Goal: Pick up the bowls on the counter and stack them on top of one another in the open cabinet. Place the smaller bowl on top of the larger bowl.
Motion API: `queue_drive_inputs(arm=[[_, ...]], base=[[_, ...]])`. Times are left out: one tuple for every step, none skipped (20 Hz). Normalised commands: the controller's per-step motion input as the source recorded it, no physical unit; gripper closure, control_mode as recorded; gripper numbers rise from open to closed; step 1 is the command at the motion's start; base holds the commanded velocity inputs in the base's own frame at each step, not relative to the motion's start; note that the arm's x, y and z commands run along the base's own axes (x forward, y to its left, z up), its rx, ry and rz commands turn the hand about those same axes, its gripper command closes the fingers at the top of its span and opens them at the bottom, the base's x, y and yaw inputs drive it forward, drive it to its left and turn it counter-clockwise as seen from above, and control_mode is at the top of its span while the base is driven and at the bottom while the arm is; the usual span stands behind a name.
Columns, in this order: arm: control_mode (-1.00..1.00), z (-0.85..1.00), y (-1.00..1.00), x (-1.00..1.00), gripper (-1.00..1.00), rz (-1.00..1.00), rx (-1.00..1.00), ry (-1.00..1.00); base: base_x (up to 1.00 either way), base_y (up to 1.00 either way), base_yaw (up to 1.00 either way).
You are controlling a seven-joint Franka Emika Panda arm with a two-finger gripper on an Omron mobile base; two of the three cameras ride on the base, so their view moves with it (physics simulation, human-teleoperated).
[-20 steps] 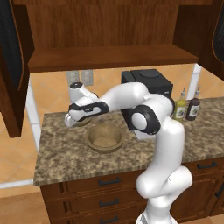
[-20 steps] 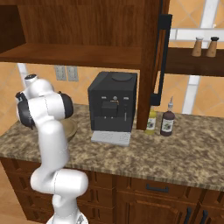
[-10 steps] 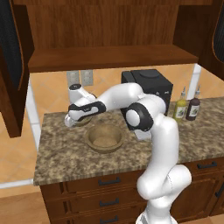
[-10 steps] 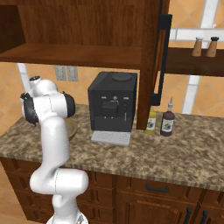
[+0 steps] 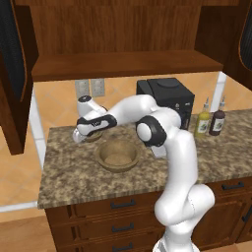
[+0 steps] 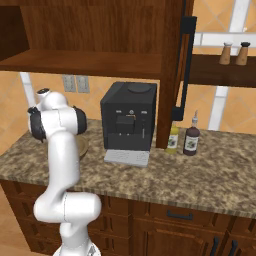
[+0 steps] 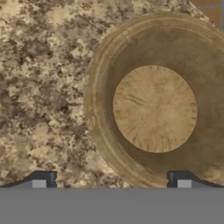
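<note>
The tool (image 5: 82,136) hangs over the smaller bowl (image 7: 155,103) near the counter's (image 5: 69,172) back left corner, its fingertips (image 7: 41,180) spread wide with nothing between them. One tip stands over bare granite, the other over the bowl's near rim. The larger bowl (image 5: 117,155) sits just in front, toward the counter's front edge, beside a black coffee machine (image 6: 128,121).

A round tan wooden bowl (image 7: 154,107) sits on the speckled granite worktop (image 7: 43,78), seen from directly above. Its flat circular base shows radial grain. The two dark fingers (image 7: 43,179) stand spread apart, one beside the bowl's rim, one over it.
</note>
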Motion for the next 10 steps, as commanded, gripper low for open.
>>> queue_drive_inputs(arm=[[-1.00,-0.11,0.00,0.34,-1.00,0.00,0.00,0.00],[-1.00,-0.16,0.00,0.28,-1.00,0.00,0.00,0.00],[-1.00,-0.24,0.00,0.23,-1.00,0.00,0.00,0.00],[-1.00,-0.31,0.00,0.16,-1.00,0.00,0.00,0.00],[-1.00,-0.35,0.00,0.12,-1.00,0.00,0.00,0.01],[-1.00,-0.40,0.00,0.09,-1.00,0.00,0.00,0.01],[-1.00,-0.37,0.00,0.09,-1.00,0.00,0.00,0.01],[-1.00,-0.27,0.00,0.09,-1.00,0.00,0.00,0.00],[-1.00,-0.12,0.00,0.04,-1.00,0.00,0.00,0.00],[-1.00,0.00,0.00,0.00,-1.00,0.00,0.00,0.00]], base=[[0.00,0.00,0.00],[0.00,0.00,0.00],[0.00,0.00,0.00],[0.00,0.00,0.00],[0.00,0.00,0.00],[0.00,0.00,0.00],[0.00,0.00,0.00],[0.00,0.00,0.00],[0.00,0.00,0.00],[0.00,0.00,0.00]])
